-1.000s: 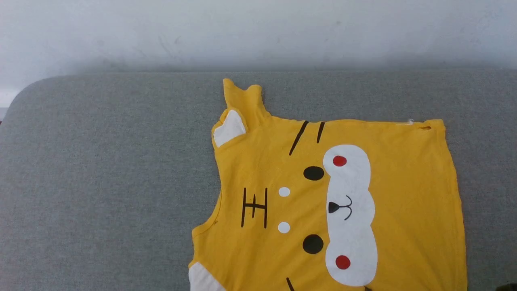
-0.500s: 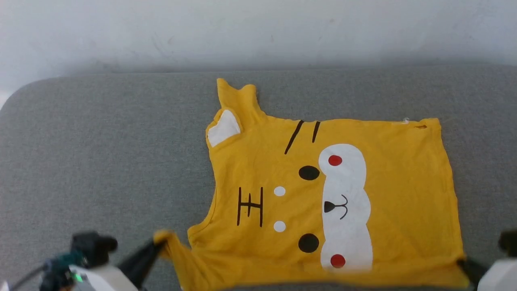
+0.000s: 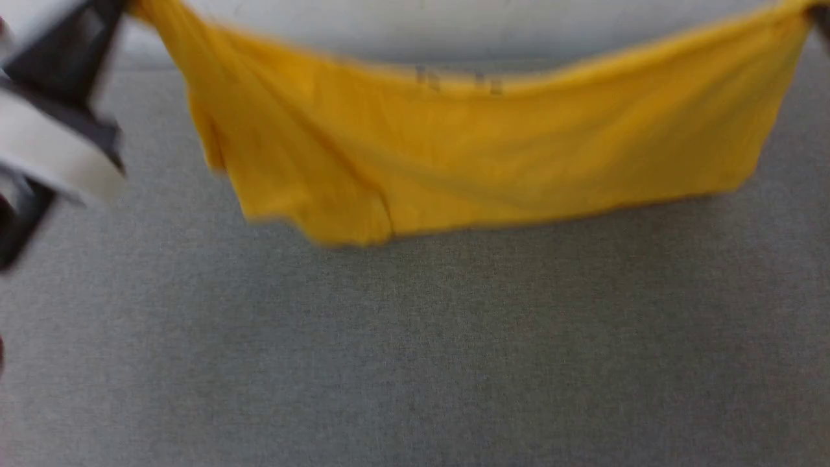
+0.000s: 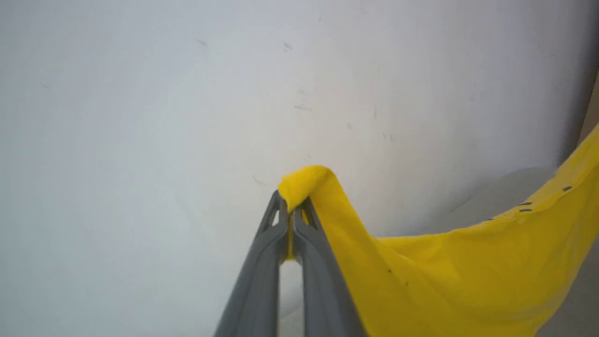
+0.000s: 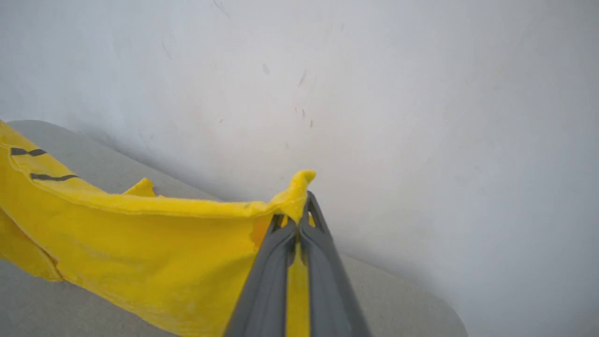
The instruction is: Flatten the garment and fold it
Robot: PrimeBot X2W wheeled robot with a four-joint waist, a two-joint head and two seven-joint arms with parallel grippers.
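Note:
The bright-yellow garment is stretched in the air between my two grippers, sagging in the middle, its plain side toward the head camera. Faint black stripes show at its upper edge. My left gripper is shut on one bunched corner of the garment; in the head view it sits at the top left. My right gripper is shut on the opposite corner of the garment. The tiger face is hidden. I cannot tell if the lower edge touches the surface.
A grey padded fabric surface spreads below and in front of the garment. A scuffed white wall rises right behind it, close beyond both grippers' fingertips.
The garment lay flat, face up; half a second ago both grippers held its near corners. Now it is lifted and held taut between them. The head camera has shifted too.

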